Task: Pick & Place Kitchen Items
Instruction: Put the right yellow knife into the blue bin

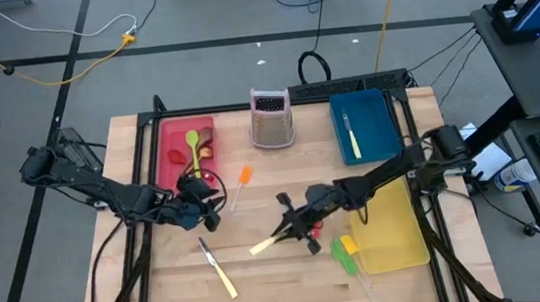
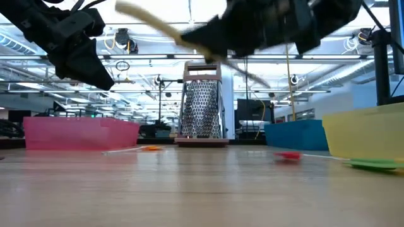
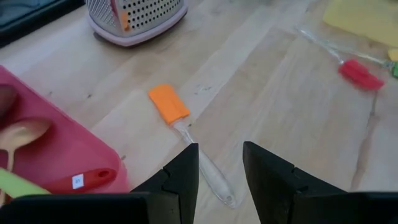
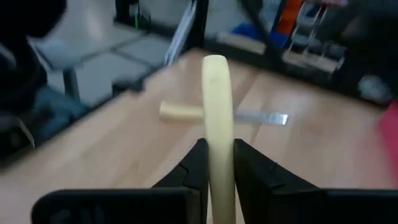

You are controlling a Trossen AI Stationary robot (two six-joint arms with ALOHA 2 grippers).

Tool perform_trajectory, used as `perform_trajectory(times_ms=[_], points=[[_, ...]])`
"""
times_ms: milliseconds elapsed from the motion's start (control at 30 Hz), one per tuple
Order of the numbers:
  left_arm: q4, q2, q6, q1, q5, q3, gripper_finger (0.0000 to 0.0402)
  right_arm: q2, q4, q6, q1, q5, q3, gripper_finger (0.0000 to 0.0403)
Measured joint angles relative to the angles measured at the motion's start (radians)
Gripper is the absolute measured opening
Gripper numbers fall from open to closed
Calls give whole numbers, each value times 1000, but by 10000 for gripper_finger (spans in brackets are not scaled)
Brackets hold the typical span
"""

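My right gripper [image 1: 293, 227] hangs over the table's middle, shut on a cream-handled knife [image 1: 265, 244]. My left gripper [image 1: 205, 206] hovers open by the red tray's near right corner. In its wrist view the fingers stand on either side of the clear handle [image 3: 211, 177] of the orange-headed spatula [image 3: 168, 104], which lies flat on the wood. The low view shows this gripper [image 2: 85, 63] well above the table. A second cream-handled knife [image 1: 217, 267] lies toward the near edge. Green and yellow spatulas [image 1: 344, 254] and a red one [image 3: 360, 73] lie by the yellow tray. My right gripper pinches the knife's cream handle [image 4: 217, 134] between its two fingers. The handle runs along the fingers and sticks out past their tips toward the table's near left. The knife is lifted clear of the table and tilted [image 2: 145, 19]. Its blade shows past the gripper in the low view.
A metal box grater [image 1: 272, 119] stands at the far middle. The red tray [image 1: 166, 167] holds a green spoon and red spoons, and the blue tray [image 1: 381, 109] holds a knife. The yellow tray [image 1: 400, 238] sits at the right near side.
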Motion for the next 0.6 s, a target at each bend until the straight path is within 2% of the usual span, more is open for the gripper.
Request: perform_trajectory(times_ms=[200, 333, 467, 600], points=[[1, 0, 72, 0, 0, 0, 131, 19, 68, 95, -7, 0, 1, 43], [3, 0, 112, 0, 0, 0, 131, 15, 35, 113, -7, 124, 0, 44], [3, 0, 137, 0, 0, 0, 131, -87, -45, 91, -12, 344, 0, 44], [3, 0, 142, 0, 0, 0, 131, -202, -231, 119, -23, 719, 1, 44]])
